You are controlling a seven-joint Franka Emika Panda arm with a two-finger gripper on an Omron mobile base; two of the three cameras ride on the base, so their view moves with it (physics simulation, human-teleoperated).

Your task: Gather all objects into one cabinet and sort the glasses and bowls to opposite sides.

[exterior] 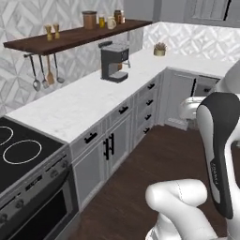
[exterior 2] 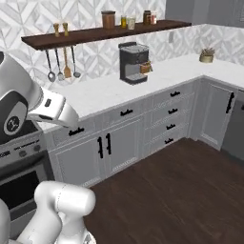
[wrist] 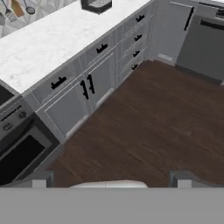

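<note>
Task looks barely begun, judging by what's in frame: none of the cups or bowls can be made out anywhere, and no open wall cabinet either. At top right of the left base view there's a grey upper cabinet, but whether it's the target one I can't tell.

Landmark: the coffee machine on the white counter. Above it a dark wood shelf carries a brown canister and small jars, too small to read; those aren't task items. Left of the machine, utensils hang below the shelf. Further left along the counter sits the stove. Right of the machine, near the corner, a small pot plant. Below the machine, grey drawers w/ short black handles.

Gripper: fingertips stand wide apart at the bottom of the hand view, nothing between them, aimed down at the wood floor in front of the base cabinets, well away from the machine.

Left to do, as I judge it: pretty much everything, i.e. find the tableware, open a cabinet, gather, then split glasses vs bowls
</note>
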